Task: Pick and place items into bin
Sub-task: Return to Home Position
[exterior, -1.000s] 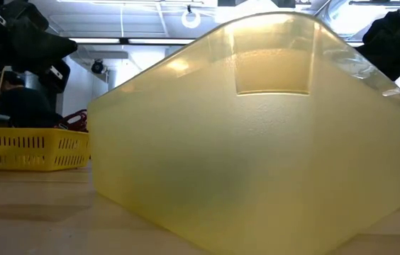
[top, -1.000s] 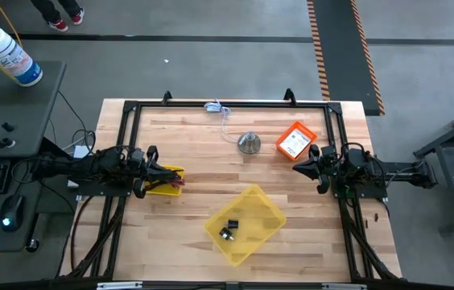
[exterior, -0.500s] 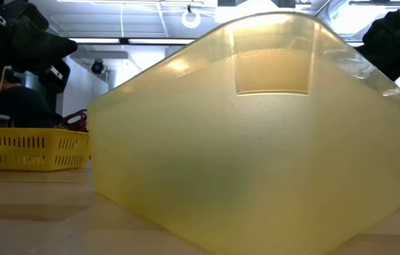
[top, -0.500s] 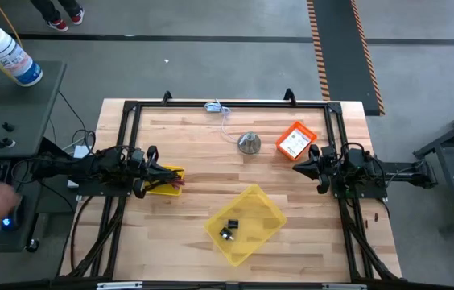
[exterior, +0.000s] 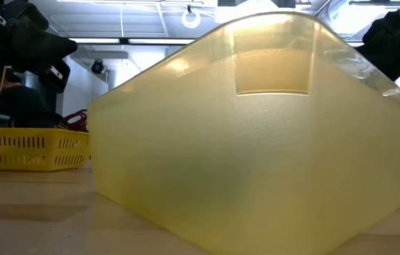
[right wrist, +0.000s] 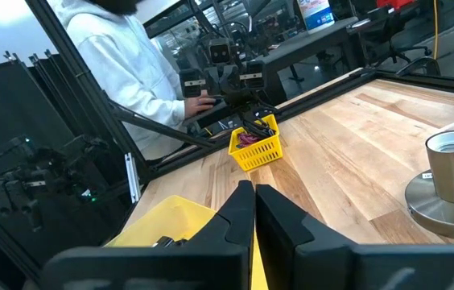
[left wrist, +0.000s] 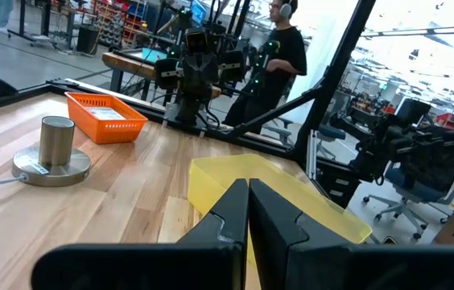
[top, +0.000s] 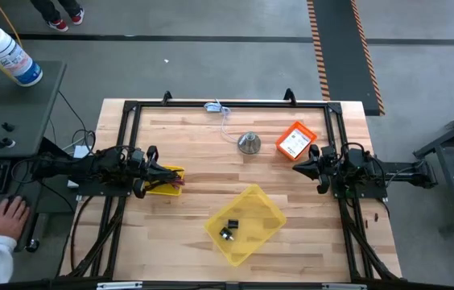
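Near edge, 6 o'clock: the big yellow bin (top: 253, 208) w/ small black bits (top: 229, 229) lying in it

Mid worktop (top: 203, 137): the left hand (left wrist: 248, 187) is at 9 o'clock. Its fingers are pressed together & hold nothing. It sits just above a small yellow basket (top: 165, 184) w/ red-purple stuff inside. The right hand (right wrist: 253, 190) is at 3 o'clock, fingers pressed together too, empty. It's just beside the orange bin (top: 301, 130) at 2 o'clock, & a white card (top: 295, 143) lies in that bin. A silver metal piece (top: 249, 143) stands near the middle

Far edge, 12 o'clock: a white cable (top: 215, 107)

Job now, I think: go home & rest. To do it well, hold the fingers closed & carry nothing. Lift a bit first, then pull each arm back to its own side, slow, so the left hand can't catch the basket & the right can't bump the orange bin. Both arms look about home, so only a small move should be needed
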`<move>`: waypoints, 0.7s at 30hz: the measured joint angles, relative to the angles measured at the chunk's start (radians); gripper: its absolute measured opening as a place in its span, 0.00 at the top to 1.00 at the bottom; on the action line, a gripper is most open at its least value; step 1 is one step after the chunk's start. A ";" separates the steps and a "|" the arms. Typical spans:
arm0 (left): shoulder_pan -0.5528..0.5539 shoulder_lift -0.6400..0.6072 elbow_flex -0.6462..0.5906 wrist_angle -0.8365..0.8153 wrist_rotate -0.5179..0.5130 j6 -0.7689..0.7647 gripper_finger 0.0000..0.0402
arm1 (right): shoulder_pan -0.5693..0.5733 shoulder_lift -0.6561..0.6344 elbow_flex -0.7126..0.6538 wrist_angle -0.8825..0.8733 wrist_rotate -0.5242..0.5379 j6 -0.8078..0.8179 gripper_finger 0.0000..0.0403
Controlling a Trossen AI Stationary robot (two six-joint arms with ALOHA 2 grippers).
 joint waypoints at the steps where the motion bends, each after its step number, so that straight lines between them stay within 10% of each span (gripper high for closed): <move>1: 0.000 0.000 0.000 0.000 0.000 0.000 1.00 | 0.000 0.000 0.000 0.000 0.000 0.000 0.99; 21: 0.000 0.000 0.000 0.000 0.000 0.000 1.00 | 0.000 0.000 0.000 0.000 0.000 0.000 0.99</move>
